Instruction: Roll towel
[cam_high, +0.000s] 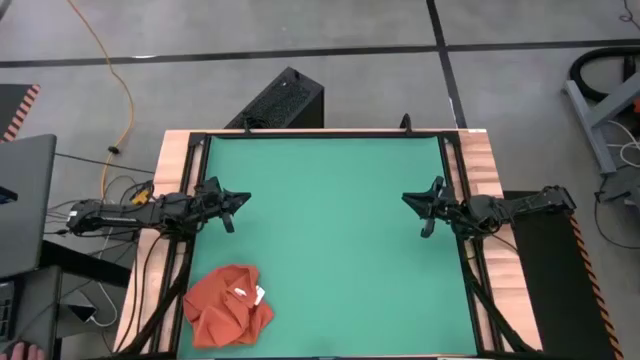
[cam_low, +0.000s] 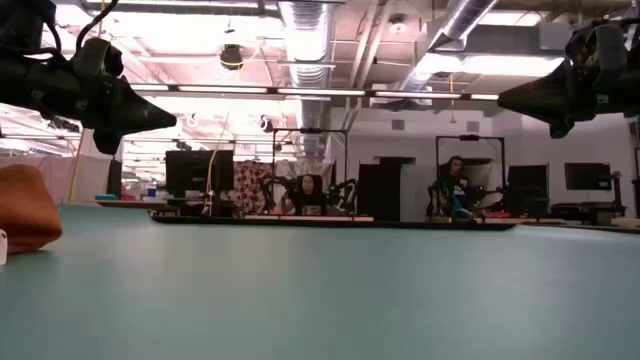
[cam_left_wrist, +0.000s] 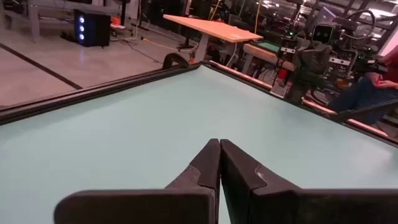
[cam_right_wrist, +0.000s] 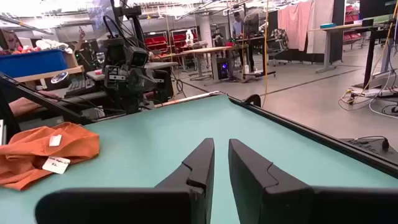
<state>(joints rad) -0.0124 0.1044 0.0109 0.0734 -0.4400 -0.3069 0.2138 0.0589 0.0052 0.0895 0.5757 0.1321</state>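
The orange-red towel (cam_high: 228, 305) lies crumpled in a heap on the green mat (cam_high: 330, 190), near its near-left corner, with its white tag (cam_high: 258, 294) on top. The right wrist view shows the towel (cam_right_wrist: 43, 152), and the low view shows it (cam_low: 22, 208) at the left. My left gripper (cam_high: 232, 205) hovers over the mat's left edge, shut and holding nothing, its fingertips together (cam_left_wrist: 219, 144). My right gripper (cam_high: 415, 205) hovers over the mat's right edge. A narrow gap shows between its fingertips (cam_right_wrist: 221, 144). Both grippers are well above the mat and far from the towel.
A black frame rims the mat, with the wooden table edge (cam_high: 480, 150) outside it. A black box (cam_high: 285, 100) stands beyond the far edge. A laptop (cam_high: 20, 200) and cables sit off the left side. People sit in the room beyond the table (cam_low: 455, 185).
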